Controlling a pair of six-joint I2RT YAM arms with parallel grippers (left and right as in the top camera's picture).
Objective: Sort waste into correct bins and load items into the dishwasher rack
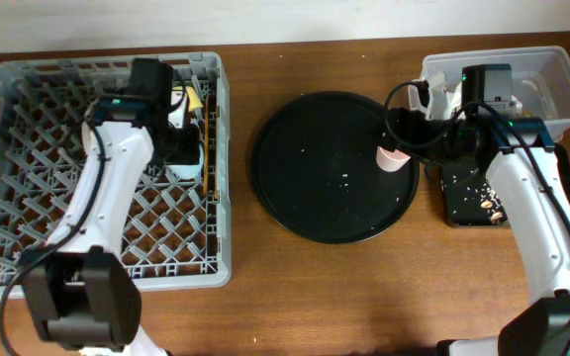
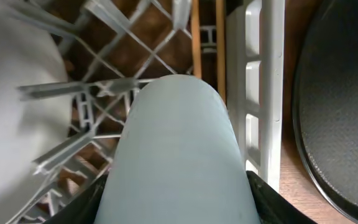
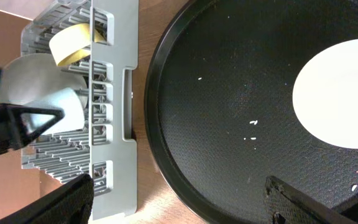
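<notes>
overhead is showing the whole layout: dishwasher rack [image 1: 28,158] sitting on the left, round black tray [image 1: 315,168] in the middle, clear tub [image 1: 562,69] at the top right with the flat black tray [image 1: 458,203] just below it, tan food scraps [image 1: 490,205] lying in that tray. left wrist view is giving what overhead is hiding under the arm: left gripper [image 2: 176,208] is clamping the light blue cup [image 2: 179,149] from both sides, cup hanging over the rack lattice by the right wall, chopsticks [image 2: 196,37] lying along that wall, a blurred pale plate [image 2: 11,93] filling the left edge. right wrist view is showing the right gripper [image 3: 179,182] with fingers spread wide and nothing between them, pink cup [image 3: 344,93] reading as a pale disc off to one side on the round tray, white specks nearby. it is also catching the yellow bowl [image 3: 73,43] tilting in the rack's corner beside the plate. in overhead the pink cup is standing at the round tray's right rim, just beside the right gripper; most of that tray is lying open. brown wooden table [image 1: 364,297] is running under everything, pale wall [image 1: 265,20] along the top edge
</notes>
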